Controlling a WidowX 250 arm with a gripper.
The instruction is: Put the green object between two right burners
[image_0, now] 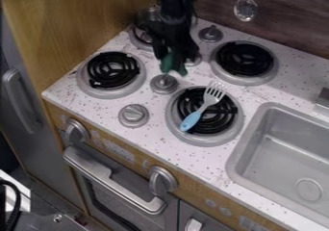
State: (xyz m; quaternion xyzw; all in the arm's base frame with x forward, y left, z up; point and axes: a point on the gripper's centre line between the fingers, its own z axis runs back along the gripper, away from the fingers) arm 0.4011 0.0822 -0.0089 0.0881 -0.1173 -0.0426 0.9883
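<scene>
The black gripper (174, 58) hangs down from the top edge over the middle of the stove, its fingers shut on a green object (173, 65). The upper part of the object is hidden by the gripper. It hangs just behind a silver knob (164, 83). The two right burners are the back one (245, 59) and the front one (204, 116), both with black coils. The held object is to the left of the space between them.
A fork with a blue handle (191, 120) lies across the front right burner. The left front burner (112, 70) and a metal pot (148, 16) are to the left. The sink (252, 130) is at the right. More knobs (133, 115) stand on the speckled top.
</scene>
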